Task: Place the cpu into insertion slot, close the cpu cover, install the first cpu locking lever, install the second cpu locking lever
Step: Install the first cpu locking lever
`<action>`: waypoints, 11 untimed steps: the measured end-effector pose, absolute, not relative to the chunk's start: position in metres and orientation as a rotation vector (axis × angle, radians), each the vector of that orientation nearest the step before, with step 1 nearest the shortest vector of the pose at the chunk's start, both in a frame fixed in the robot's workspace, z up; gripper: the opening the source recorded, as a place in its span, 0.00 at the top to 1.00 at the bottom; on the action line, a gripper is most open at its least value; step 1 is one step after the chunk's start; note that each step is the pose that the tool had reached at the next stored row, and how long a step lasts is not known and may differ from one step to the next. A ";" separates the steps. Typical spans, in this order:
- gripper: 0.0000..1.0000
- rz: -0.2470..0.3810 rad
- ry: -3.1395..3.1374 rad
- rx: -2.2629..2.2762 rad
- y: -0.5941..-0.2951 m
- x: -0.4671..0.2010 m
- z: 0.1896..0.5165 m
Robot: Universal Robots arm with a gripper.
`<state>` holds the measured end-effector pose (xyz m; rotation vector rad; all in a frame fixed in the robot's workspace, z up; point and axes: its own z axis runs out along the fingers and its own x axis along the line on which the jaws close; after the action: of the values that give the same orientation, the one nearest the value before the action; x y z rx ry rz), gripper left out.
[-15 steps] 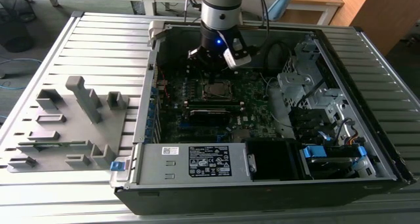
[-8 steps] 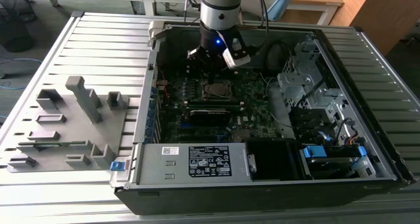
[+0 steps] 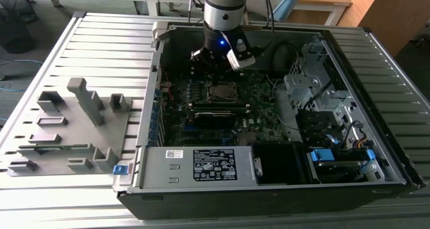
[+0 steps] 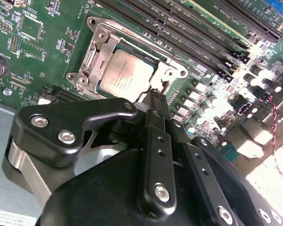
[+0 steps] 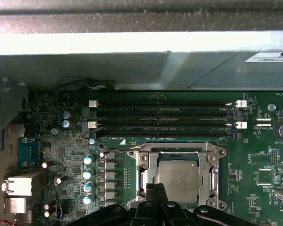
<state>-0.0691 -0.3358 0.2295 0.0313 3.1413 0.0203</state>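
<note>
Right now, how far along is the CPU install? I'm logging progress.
Done: the cpu sits in the insertion slot, with the cpu cover down over its edges. In hand: the gripper, shut and empty, sits at the socket's edge. Left: the locking levers; I cannot tell whether either is latched.

The gripper [image 5: 154, 188] hides one edge of the cpu cover [image 5: 208, 179] in the first wrist view.

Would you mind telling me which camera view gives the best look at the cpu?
The second wrist view: the cpu sits close, its silver top almost wholly visible inside the cpu cover. The first wrist view shows it face-on too, with the gripper at one corner. The exterior view shows a small grey square.
</note>
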 end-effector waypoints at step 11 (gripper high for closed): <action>0.90 0.020 3.141 0.032 -0.336 -0.070 0.229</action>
<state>-0.0704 -0.3358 0.2295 0.0315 3.1414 0.0200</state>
